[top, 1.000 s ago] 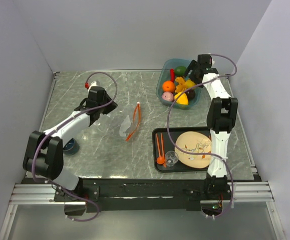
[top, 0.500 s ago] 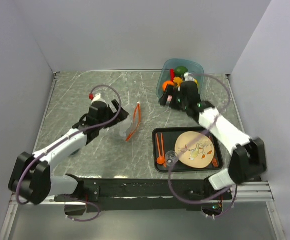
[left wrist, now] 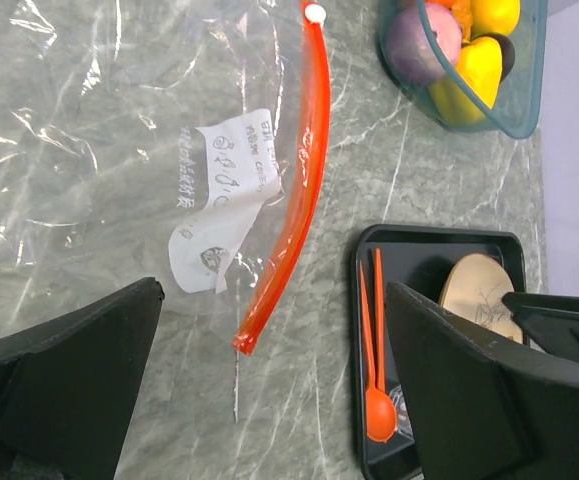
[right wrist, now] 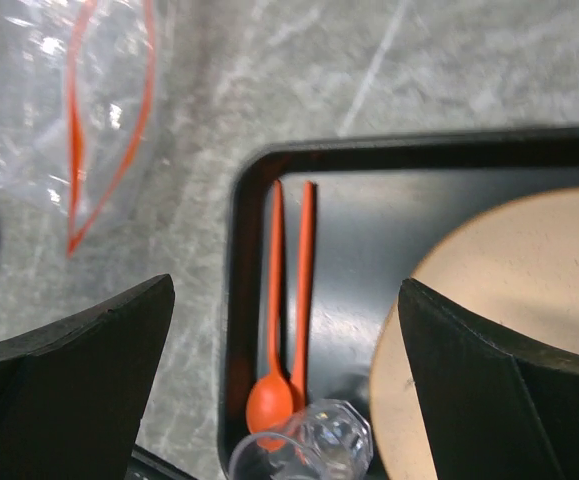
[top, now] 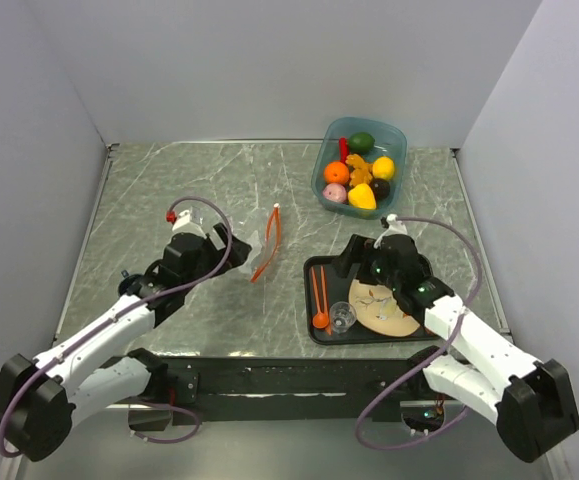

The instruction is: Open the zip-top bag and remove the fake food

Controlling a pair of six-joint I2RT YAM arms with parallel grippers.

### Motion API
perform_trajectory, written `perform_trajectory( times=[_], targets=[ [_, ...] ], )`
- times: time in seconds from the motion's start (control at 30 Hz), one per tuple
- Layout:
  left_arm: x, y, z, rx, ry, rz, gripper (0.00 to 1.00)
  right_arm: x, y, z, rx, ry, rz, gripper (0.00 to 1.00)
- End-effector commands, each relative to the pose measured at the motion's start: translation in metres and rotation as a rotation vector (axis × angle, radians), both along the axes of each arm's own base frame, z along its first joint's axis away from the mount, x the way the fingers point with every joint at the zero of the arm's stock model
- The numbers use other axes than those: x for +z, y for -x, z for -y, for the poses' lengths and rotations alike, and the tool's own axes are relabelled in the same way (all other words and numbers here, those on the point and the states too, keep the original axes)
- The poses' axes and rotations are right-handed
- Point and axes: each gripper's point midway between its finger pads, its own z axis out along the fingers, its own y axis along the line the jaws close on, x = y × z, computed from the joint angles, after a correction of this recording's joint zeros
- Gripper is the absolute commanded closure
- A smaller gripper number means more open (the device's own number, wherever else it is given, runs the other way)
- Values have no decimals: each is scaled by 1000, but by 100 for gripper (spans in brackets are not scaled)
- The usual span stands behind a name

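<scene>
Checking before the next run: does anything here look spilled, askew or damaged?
Nothing spilled or damaged. The only untidy thing is the zip-top bag, lying crumpled on the table with its orange zip strip bowed open; it looks empty. The fake food sits together in the blue tub.

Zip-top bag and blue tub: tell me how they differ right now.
The zip-top bag is empty; the tub holds the fake food. The bag is limp clear film with an orange-red zip strip; the tub is a rigid, blue-tinted box. The bag lies near the middle of the table; the tub sits at its far right. Both are see-through, and neither is gripped.
</scene>
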Motion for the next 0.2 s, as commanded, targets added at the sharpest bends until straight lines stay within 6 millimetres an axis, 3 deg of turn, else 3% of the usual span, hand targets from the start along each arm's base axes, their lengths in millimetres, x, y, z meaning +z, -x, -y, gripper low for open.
perform_trajectory(
  times=[0.0, 0.17],
  targets=[
    [6, -2, -7, 21, -24, 36, 1, 30, -10, -11, 19, -62, 90, 0],
    [22, -4, -14, 64, -6, 87, 1, 34, -13, -10, 20, -46, 99, 0]
  ],
)
